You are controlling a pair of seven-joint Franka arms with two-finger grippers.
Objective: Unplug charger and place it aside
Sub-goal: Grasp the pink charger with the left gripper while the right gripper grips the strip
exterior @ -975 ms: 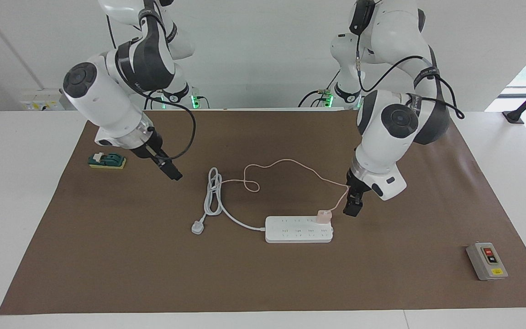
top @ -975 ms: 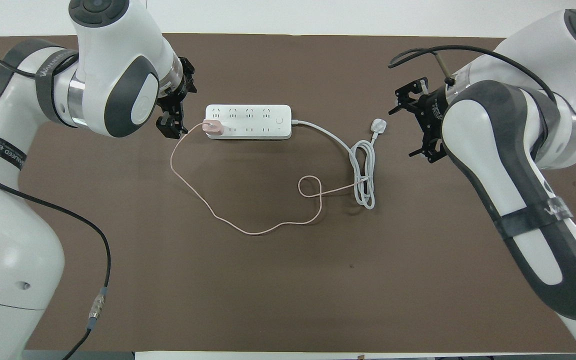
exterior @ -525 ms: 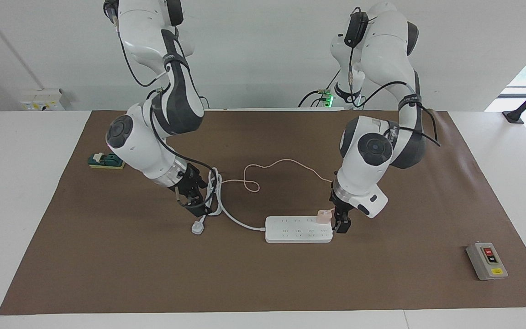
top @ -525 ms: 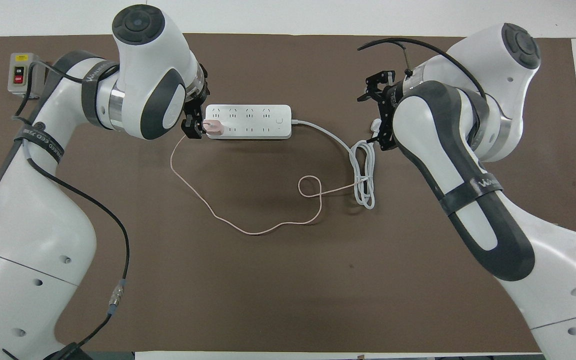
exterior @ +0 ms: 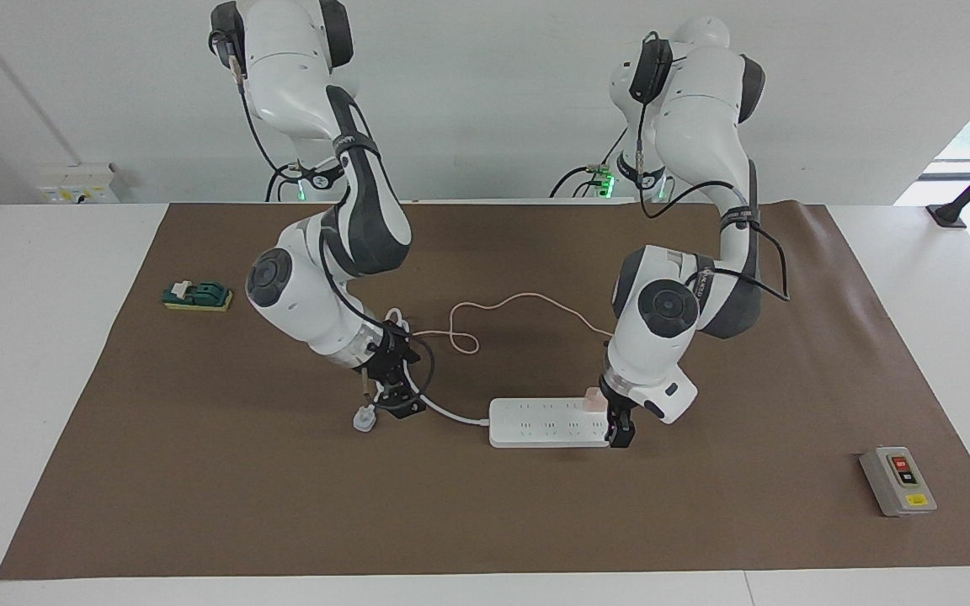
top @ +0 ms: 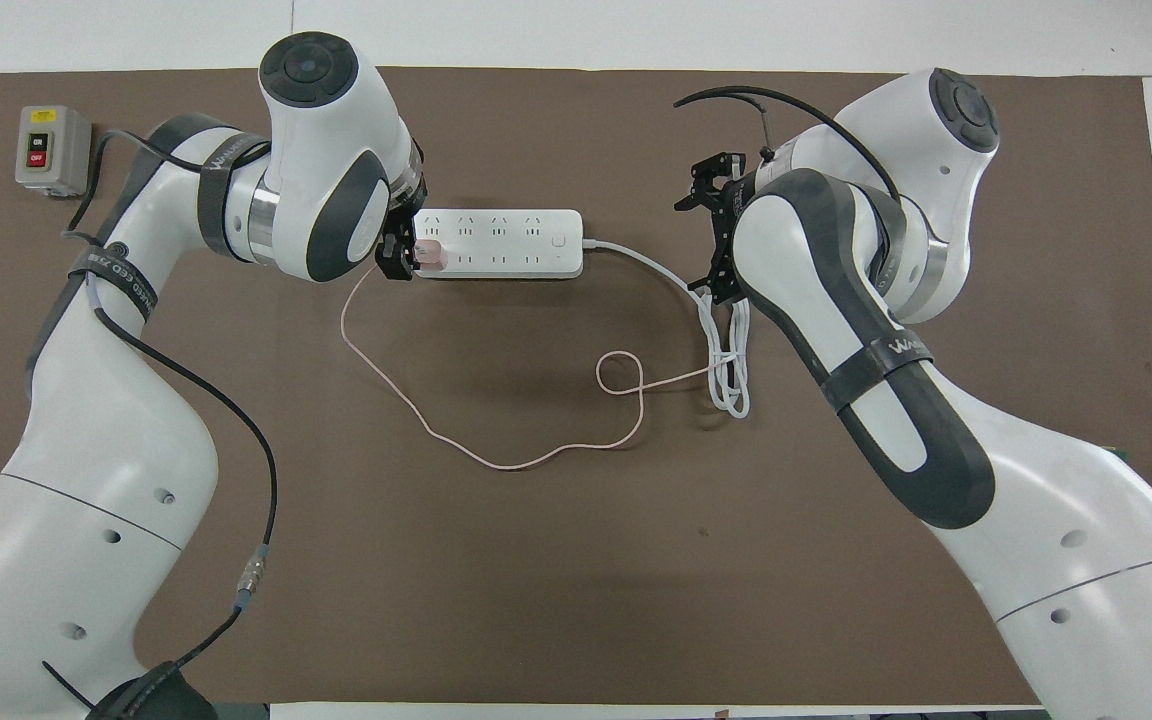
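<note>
pale pink, the charger (exterior: 593, 398) sits plugged into the power strip (exterior: 549, 423) at the strip's end toward the left arm. the left gripper (exterior: 619, 431) is down at that same end, just beside the charger and close against the strip; whether its fingers are closed on anything i cannot tell. the charger's thin pink cable (top: 456, 440) runs from beside this gripper in a loose loop over the brown mat (top: 556, 560) on the worktop (exterior: 30, 353), toward the robots.

the right gripper (exterior: 395, 398) is low over the strip's thick white cord (top: 726, 350), just beside the three-pin plug (exterior: 364, 418); its fingers look spread, holding nothing.

well apart from the left gripper lies a grey switch box (exterior: 898, 481); well apart from the right gripper lies a green block (exterior: 196, 295).
</note>
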